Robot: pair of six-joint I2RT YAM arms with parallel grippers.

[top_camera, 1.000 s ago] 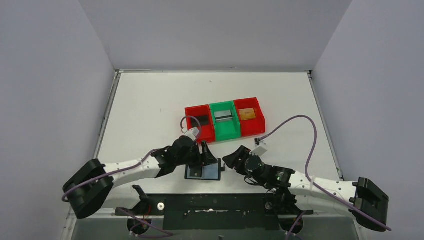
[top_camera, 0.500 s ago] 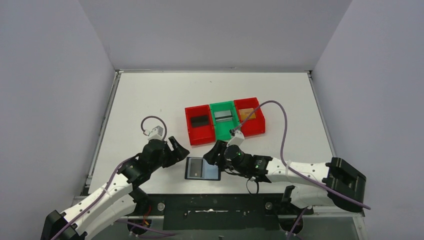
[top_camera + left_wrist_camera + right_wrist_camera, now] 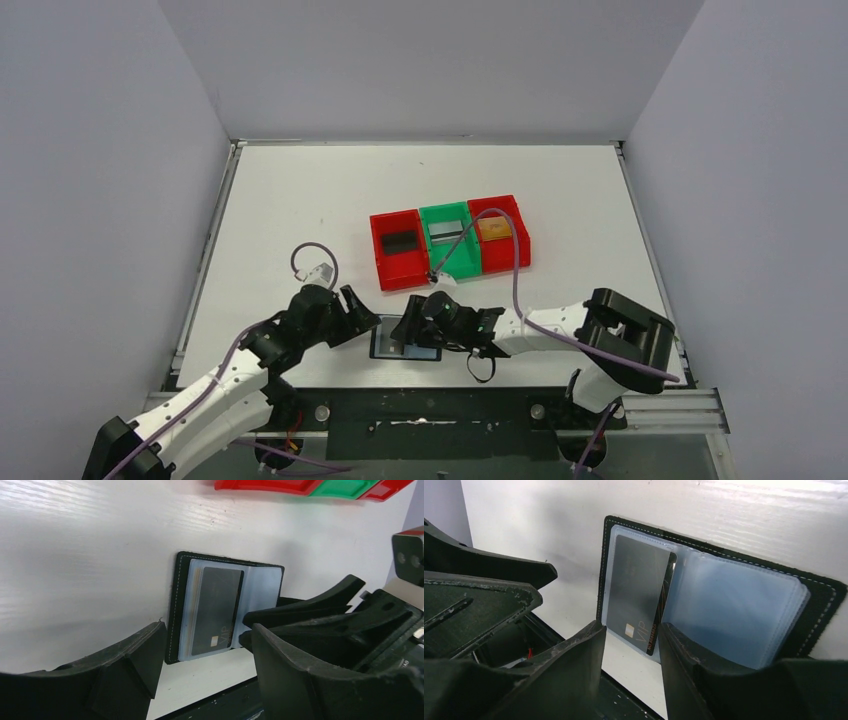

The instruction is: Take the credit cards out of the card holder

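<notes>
The black card holder (image 3: 432, 352) lies open and flat near the table's front edge, its bluish-grey pockets up. A dark "VIP" credit card (image 3: 636, 590) sits in its left pocket and also shows in the left wrist view (image 3: 217, 605). My right gripper (image 3: 408, 328) is open over the holder; in its wrist view the right gripper (image 3: 631, 637) has its tips either side of the card's near end. My left gripper (image 3: 362, 322) is open just left of the holder's edge; in its wrist view the left gripper (image 3: 205, 647) is empty.
A row of bins stands behind the holder: a red one (image 3: 380, 262) with a black card, a green one (image 3: 462, 268) with a silver-grey card, a red one (image 3: 518, 250) with a gold card. The table's front edge and a dark rail (image 3: 430, 410) lie just below.
My right gripper has swung left from the holder's right side onto it. My left gripper pulled off the holder to the left, then edged back toward its left edge.
</notes>
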